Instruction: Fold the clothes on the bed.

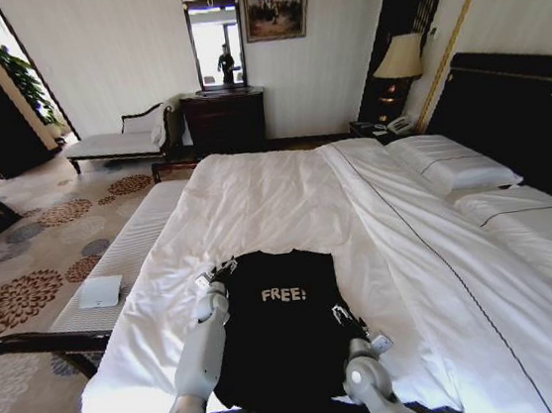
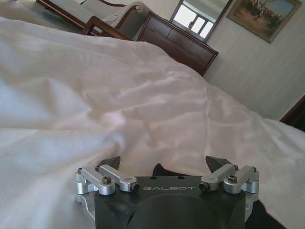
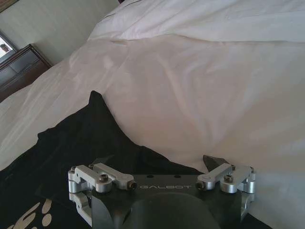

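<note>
A black T-shirt [image 1: 280, 331] with white "FREE!" lettering lies flat on the white bed [image 1: 255, 199], near the bed's front edge. My left gripper [image 1: 215, 270] stands open at the shirt's far left corner. In the left wrist view its fingertips [image 2: 112, 163] spread wide over the white sheet [image 2: 95, 95], with a sliver of black fabric [image 2: 157, 167] between them. At the shirt's right edge my right gripper [image 1: 352, 319] is open too. The right wrist view shows that gripper [image 3: 157, 162] low over the black fabric [image 3: 86, 138], beside the pointed sleeve.
A white folded duvet [image 1: 409, 231] runs along the bed's right side, with pillows [image 1: 450, 162] and the dark headboard [image 1: 515, 119] beyond. A narrow white-cushioned bench [image 1: 122, 254] stands left of the bed. A chaise longue [image 1: 119, 140] and dark dresser [image 1: 224, 118] stand at the far wall.
</note>
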